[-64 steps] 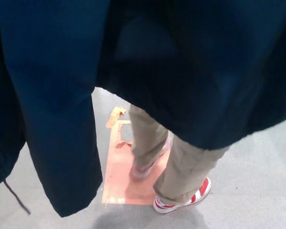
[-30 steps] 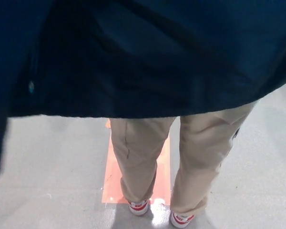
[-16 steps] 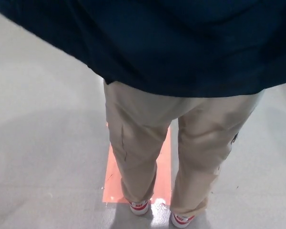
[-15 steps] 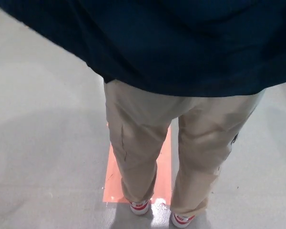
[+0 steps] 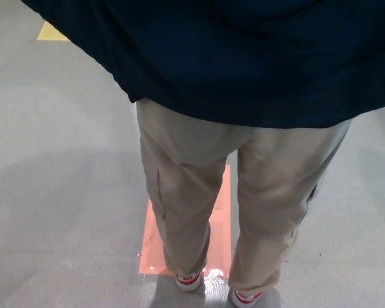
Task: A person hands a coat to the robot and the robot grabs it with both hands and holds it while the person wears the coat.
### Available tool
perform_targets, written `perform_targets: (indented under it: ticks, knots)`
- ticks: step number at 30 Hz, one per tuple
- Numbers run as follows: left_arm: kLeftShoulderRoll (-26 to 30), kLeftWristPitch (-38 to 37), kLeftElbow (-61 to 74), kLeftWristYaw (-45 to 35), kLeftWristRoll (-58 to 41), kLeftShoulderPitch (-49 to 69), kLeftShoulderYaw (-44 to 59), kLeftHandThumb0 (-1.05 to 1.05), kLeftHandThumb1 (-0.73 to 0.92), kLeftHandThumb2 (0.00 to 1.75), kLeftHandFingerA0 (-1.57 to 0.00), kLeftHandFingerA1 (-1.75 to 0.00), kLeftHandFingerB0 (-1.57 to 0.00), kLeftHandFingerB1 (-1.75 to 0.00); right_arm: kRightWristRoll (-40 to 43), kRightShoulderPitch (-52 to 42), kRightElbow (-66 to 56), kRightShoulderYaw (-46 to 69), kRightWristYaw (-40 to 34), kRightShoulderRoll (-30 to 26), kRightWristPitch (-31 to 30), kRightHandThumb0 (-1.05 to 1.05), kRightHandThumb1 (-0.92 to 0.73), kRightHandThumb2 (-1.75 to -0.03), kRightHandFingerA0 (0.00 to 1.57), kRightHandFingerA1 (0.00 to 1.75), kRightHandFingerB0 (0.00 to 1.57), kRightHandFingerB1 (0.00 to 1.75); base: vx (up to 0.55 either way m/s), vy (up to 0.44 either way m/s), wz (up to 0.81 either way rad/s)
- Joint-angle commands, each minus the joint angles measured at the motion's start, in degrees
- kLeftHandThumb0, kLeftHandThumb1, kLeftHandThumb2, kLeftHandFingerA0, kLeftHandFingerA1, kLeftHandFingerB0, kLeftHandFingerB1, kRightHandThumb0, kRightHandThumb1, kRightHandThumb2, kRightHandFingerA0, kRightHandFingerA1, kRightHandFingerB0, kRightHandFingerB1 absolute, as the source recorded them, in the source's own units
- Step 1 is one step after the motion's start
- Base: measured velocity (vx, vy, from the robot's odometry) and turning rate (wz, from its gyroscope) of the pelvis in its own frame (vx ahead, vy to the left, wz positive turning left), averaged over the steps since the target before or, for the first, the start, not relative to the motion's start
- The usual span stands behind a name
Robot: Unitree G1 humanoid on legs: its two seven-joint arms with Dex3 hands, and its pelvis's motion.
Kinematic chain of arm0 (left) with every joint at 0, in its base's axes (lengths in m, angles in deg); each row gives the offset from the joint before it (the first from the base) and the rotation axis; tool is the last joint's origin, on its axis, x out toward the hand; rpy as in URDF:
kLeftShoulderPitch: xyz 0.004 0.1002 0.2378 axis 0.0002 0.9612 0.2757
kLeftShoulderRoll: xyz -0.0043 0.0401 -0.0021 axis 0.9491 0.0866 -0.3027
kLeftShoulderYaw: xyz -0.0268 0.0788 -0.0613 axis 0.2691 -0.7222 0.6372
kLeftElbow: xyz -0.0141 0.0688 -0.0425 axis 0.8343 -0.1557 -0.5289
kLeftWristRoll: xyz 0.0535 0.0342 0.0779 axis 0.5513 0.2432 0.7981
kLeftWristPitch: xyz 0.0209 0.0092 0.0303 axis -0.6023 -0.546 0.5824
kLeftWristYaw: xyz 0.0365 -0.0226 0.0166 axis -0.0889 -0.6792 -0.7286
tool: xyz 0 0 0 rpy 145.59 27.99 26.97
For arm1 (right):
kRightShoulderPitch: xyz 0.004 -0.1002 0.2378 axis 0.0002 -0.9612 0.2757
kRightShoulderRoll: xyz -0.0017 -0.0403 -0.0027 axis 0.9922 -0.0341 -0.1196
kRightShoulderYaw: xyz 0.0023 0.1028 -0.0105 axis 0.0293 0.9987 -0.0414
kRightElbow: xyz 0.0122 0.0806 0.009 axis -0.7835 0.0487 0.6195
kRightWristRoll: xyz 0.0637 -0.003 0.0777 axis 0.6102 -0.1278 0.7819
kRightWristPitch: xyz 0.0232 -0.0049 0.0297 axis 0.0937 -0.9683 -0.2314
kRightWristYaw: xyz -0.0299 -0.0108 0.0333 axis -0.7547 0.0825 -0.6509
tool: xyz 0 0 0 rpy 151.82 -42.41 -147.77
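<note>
The dark navy coat (image 5: pixel 244 58) filled the top of the head view, hanging over the back of a person whose legs in beige trousers (image 5: pixel 179 192) stood just below its hem. Neither robot hand showed, so their grasp could not be told. Farther down, red-and-white shoes (image 5: pixel 188 280) stood on an orange floor patch (image 5: pixel 221 218); a yellow mark (image 5: pixel 51 32) lay at the upper left.

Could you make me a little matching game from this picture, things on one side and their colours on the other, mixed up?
Things:
1. coat
2. trousers
3. floor patch under the person's feet
4. floor marking at top left

Colours:
a. yellow
b. dark navy blue
c. orange-pink
d. beige

Pairs: 1-b, 2-d, 3-c, 4-a
</note>
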Motion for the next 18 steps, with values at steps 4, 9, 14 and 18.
perform_targets:
  ticks: [4, 9, 14, 18]
  knots:
    - [0.54, 1.52, 0.57, -2.23, -1.29, -0.76, 1.15, -1.05, 0.76, 1.06, 0.0, -0.11, 0.0, -0.02, 0.63, 1.39, -0.86, 0.17, -1.08, -1.4, -1.01, -1.05, -0.82, -1.13, 0.0, 0.05, 0.0, 0.0, 0.0, 0.0, 0.0]
    - [3.32, -1.21, 1.16, -0.64, -3.83, -0.89, 4.4, -1.05, 0.81, 1.08, 0.0, -0.11, 0.0, -0.03, 2.62, 1.52, -1.5, 2.16, -2.24, -3.94, 2.85, -1.01, -0.82, -1.11, 0.0, 0.05, 0.0, 0.0, 0.0, 0.0, 0.0]
    - [8.41, -9.13, 5.07, 1.06, -9.4, 1.4, 12.66, -0.97, 0.8, 1.02, 0.0, -0.01, 0.0, 0.0, 8.87, -0.74, -4.77, 9.39, -2.82, -8.42, 11.72, -1.05, -0.84, -1.12, 0.0, 0.09, 0.0, 0.01, 0.0, 0.0, 0.0]
    - [11.56, -9.23, 13.18, 3.61, -7.92, 7.35, 13.57, -1.05, 0.92, 1.19, 0.0, -0.09, 0.0, -0.03, 12.74, -4.8, -9.55, 14.16, -0.58, -10.02, 17.73, -1.04, -0.82, -1.09, 0.0, 0.07, 0.0, 0.0, 0.0, 0.0, 0.02]
